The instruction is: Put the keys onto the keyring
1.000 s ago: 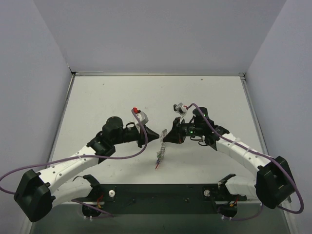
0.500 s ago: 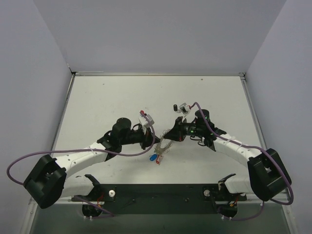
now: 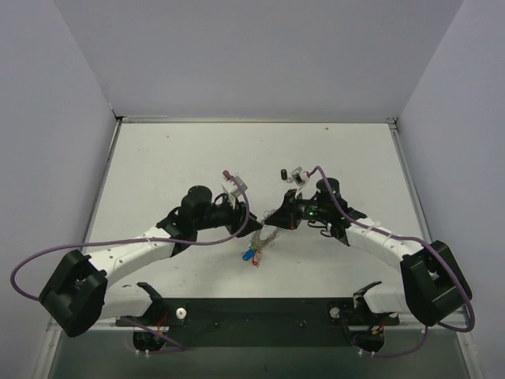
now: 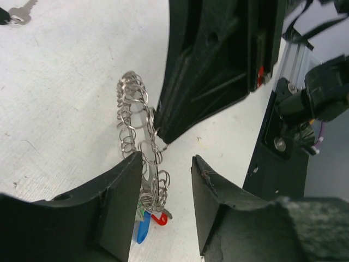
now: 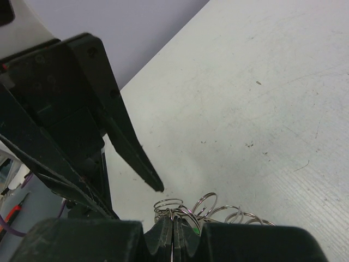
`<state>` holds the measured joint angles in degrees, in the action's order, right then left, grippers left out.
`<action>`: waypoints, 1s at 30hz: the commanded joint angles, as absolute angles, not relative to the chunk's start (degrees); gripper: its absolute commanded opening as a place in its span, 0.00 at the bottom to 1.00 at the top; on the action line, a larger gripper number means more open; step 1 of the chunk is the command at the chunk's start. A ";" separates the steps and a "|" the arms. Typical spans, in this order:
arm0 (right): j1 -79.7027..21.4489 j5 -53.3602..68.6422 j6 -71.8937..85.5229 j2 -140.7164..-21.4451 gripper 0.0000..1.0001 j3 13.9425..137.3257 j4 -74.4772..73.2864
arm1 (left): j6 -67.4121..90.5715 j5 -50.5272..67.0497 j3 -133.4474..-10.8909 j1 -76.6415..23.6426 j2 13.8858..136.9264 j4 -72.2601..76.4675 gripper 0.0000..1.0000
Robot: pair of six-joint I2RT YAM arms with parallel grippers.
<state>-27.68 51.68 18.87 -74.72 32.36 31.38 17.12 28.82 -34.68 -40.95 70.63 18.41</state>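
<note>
Centrally above the white counter [image 3: 331, 158]: the keyring [image 3: 261, 240], a silvery coil-rimmed loop seen edge-on like a spring.

- Right hand [image 3: 269, 223]: fingers pressed together, pinching the keyring's rim at their tips; loops of wire fan out just past them in the right wrist view.
- Left hand [image 3: 251, 230]: fingers parted, nothing between them, held just beside the keyring; whether the nearer finger touches the coil cannot be told.
- Keys [image 3: 252, 257]: blue and red plastic heads clustered at the keyring's near end, low over the counter.
- Black-headed key [image 4: 16, 12]: lying flat on the counter, well apart from the keyring.
</note>
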 commanded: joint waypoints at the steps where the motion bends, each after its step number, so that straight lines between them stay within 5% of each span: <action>1: -27.33 51.85 15.73 -73.65 0.00 31.03 28.56 | 20.56 25.49 -42.78 -40.17 70.49 11.37 0.52; 14: -27.33 51.59 14.68 -72.42 0.00 31.29 26.72 | 24.44 21.97 -54.93 -39.81 73.83 -10.89 0.60; 21: -27.25 51.24 14.68 -72.42 0.00 31.20 26.89 | 21.97 21.62 -52.30 -40.78 72.68 -11.78 0.77; 30: -27.25 51.07 14.94 -72.42 0.00 31.46 26.72 | 19.25 22.68 -52.12 -44.20 74.00 -9.93 0.72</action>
<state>-27.68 51.66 17.30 -73.28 32.29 28.91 21.61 22.28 -51.83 -42.61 73.73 -11.38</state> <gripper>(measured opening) 0.029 0.733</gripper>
